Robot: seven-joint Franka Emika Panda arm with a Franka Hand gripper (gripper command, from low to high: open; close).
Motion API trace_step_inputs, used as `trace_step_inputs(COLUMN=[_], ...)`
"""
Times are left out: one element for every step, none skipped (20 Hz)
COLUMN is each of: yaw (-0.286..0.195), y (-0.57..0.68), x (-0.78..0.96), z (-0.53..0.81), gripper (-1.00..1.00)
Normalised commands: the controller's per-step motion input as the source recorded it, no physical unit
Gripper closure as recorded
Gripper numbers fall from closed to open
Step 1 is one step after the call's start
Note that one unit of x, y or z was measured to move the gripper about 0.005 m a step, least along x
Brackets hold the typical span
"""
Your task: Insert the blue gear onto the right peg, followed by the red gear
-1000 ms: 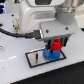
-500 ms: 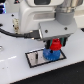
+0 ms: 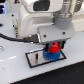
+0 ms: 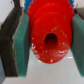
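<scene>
In the exterior view my gripper [image 3: 53, 45] is low over the black-edged light base plate [image 3: 34, 59], shut on the red gear [image 3: 53, 49]. The red gear is held just above the blue gear [image 3: 51, 55], whose rim shows just below it on the plate. In the wrist view the red gear [image 4: 50, 35] fills the middle, with its dark centre hole showing, held between my two green pads [image 4: 22, 42]. The right peg is hidden by the gears.
The base plate lies on a white table [image 3: 15, 70]. A black cable [image 3: 12, 39] hangs from the arm at the exterior view's left. The white arm body [image 3: 35, 17] fills the upper part of that view.
The gripper with the red gear has come down a little towards the blue gear. Nothing else has moved.
</scene>
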Motion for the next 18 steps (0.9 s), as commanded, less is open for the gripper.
trace_step_inputs(yaw=[0.0, 0.0, 0.0, 0.0, 0.0, 0.0, 0.0, 0.0, 0.0, 0.0, 0.0, 0.0, 0.0, 0.0, 0.0, 0.0, 0.0, 0.0], y=[0.0, -0.02, 0.0, 0.01, 0.02, 0.01, 0.04, 0.04, 0.07, 0.06, 0.03, 0.01, 0.0, 0.0, -0.01, 0.01, 0.02, 0.03], x=[0.23, 0.27, 0.29, 0.29, 0.3, 0.28, 0.26, 0.22, 0.19, 0.18, 0.13, 0.05, 0.1, 0.1, 0.09, 0.06, 0.06, 0.02], z=[-0.03, 0.01, -0.18, -0.14, -0.15, -0.17, -0.17, -0.14, -0.1, -0.08, -0.09, 0.01, -0.06, -0.04, -0.05, -0.03, -0.03, 0.36], gripper=[1.0, 1.0, 1.0, 1.0, 1.0, 1.0, 1.0, 1.0, 1.0, 1.0, 1.0, -1.0, 1.0, 1.0, 1.0, 1.0, 1.0, -1.0])
